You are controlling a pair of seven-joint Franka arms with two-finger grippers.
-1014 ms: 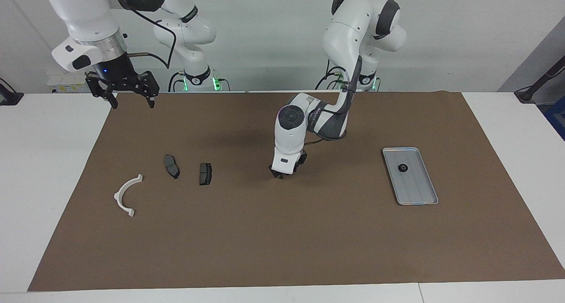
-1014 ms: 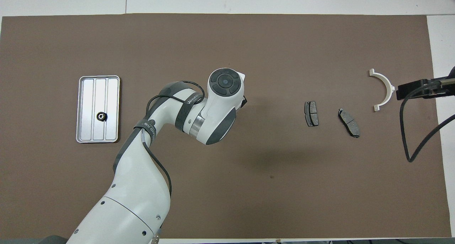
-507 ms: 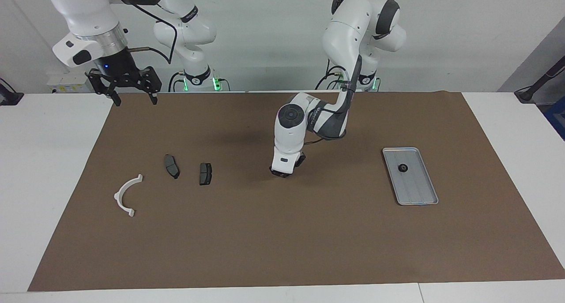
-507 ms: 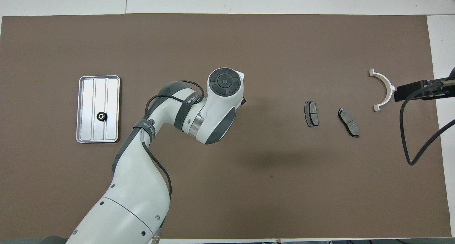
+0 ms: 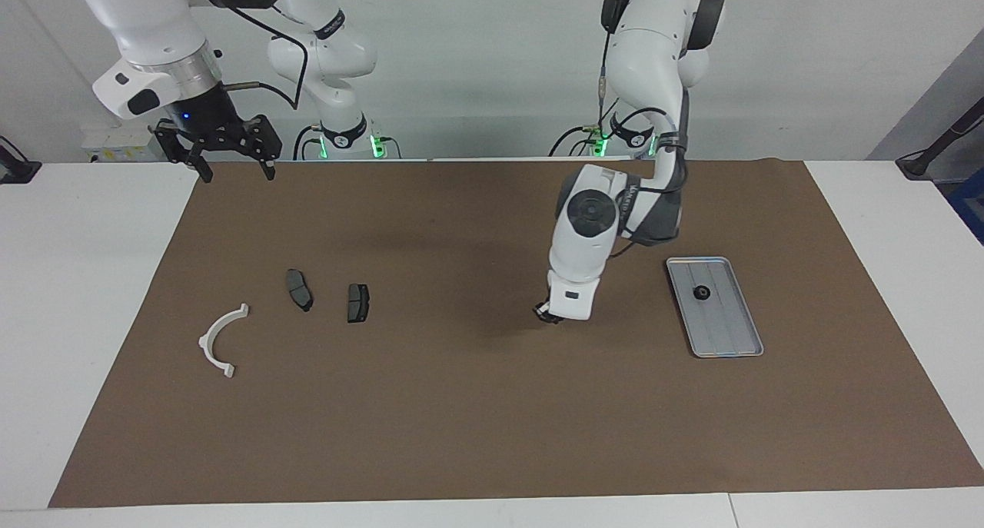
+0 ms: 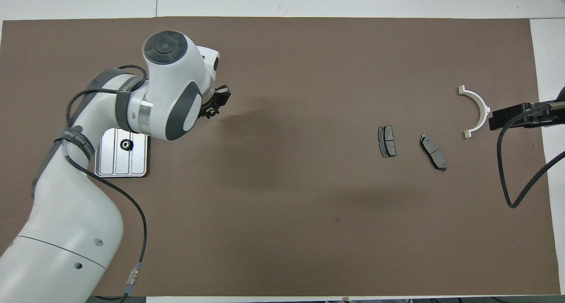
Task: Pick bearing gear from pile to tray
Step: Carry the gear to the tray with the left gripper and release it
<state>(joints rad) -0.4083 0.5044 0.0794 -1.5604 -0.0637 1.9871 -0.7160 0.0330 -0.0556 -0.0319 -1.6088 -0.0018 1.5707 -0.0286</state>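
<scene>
One small black bearing gear lies in the silver tray at the left arm's end of the table. My left gripper is shut and hangs over the brown mat beside the tray. Whether a small part sits between its tips I cannot tell. The pile lies toward the right arm's end: a white half-ring bracket and two dark brake pads. My right gripper waits open, raised over the mat's edge by the robots.
A brown mat covers most of the white table. The left arm's forearm hangs over part of the tray in the overhead view. A black cable droops from the right arm near the bracket.
My left gripper closed low over the middle of the mat, then rose and swung toward the tray. The right arm has hardly moved.
</scene>
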